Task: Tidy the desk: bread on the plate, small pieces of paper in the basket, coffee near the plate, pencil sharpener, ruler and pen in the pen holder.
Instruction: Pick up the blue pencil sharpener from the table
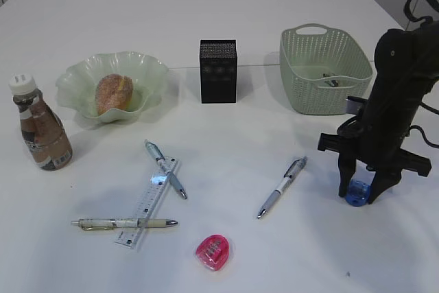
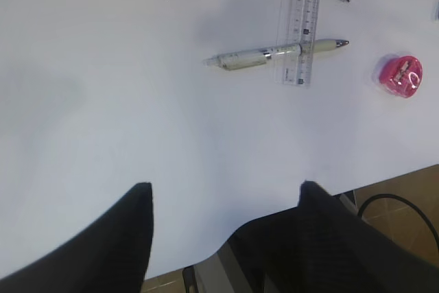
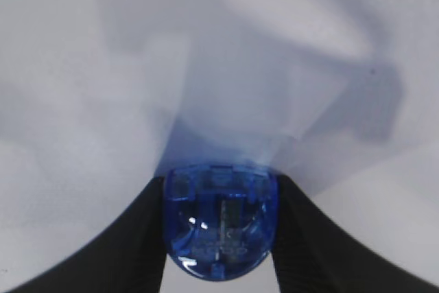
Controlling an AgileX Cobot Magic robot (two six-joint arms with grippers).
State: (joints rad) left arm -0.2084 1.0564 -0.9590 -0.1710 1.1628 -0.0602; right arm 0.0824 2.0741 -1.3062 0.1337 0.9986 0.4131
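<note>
The pen holder [image 1: 218, 71] is standing well up-left of the right gripper [image 1: 357, 193], which is clenching the blue pencil sharpener [image 3: 219, 221] at the table [image 1: 274, 252]; the left gripper [image 2: 226, 193] is hanging released, far off.

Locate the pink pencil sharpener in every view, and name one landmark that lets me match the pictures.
Exterior view: the pink heart-shaped pencil sharpener lies near the bottom edge, centre, on the white table.
Left wrist view: it lies at the right edge, upper part, right of the clear plastic ruler.
Right wrist view: not in it; only a blue pencil sharpener shows.
Shared landmark: the ruler with a pale green pen lying across it, seen in the exterior and left wrist views.
</note>
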